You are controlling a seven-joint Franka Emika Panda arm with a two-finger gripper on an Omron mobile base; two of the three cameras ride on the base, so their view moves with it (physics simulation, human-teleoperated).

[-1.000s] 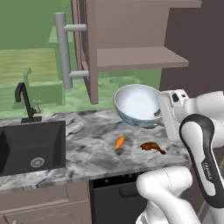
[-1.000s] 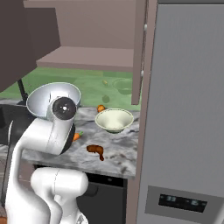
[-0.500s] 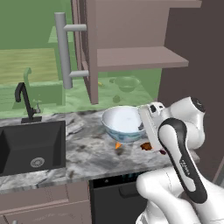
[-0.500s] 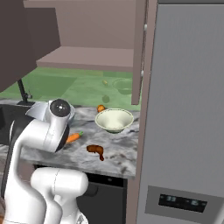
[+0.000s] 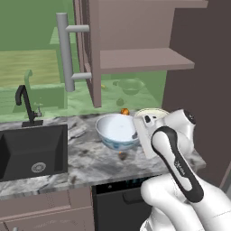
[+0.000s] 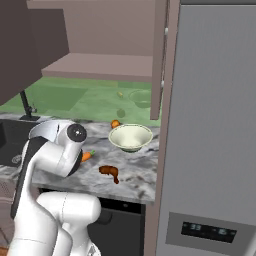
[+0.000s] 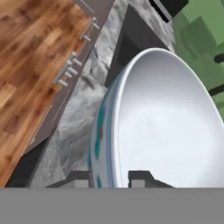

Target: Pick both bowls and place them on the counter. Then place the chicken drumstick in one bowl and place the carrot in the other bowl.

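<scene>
My gripper (image 7: 110, 180) is shut on the rim of the deep white bowl with the blue pattern (image 7: 162, 127), one finger (image 7: 78, 179) outside and one inside. In the left base view this bowl (image 5: 116, 131) hangs low over the marbled counter (image 5: 85, 164), with the gripper (image 5: 136, 132) at its right rim. I cannot tell whether it touches the stone. The carrot (image 5: 122, 154) peeks out below the bowl; it also shows as the carrot (image 6: 87, 156) beside my arm. The cream bowl (image 6: 130, 137) stands on the counter. The chicken drumstick (image 6: 110, 172) lies in front of it.
A black sink (image 5: 31, 151) with a faucet (image 5: 25, 106) lies at the left. An open cabinet door with a long handle (image 5: 67, 52) hangs above the counter, beside a shelf (image 5: 140, 61). A small orange fruit (image 6: 115, 123) sits behind the cream bowl. A tall fridge (image 6: 215, 150) bounds the right.
The gripper has carried the blue-patterned bowl down and to the left, from just under the shelf to low over the counter above the carrot. The cream bowl and drumstick stayed put.
</scene>
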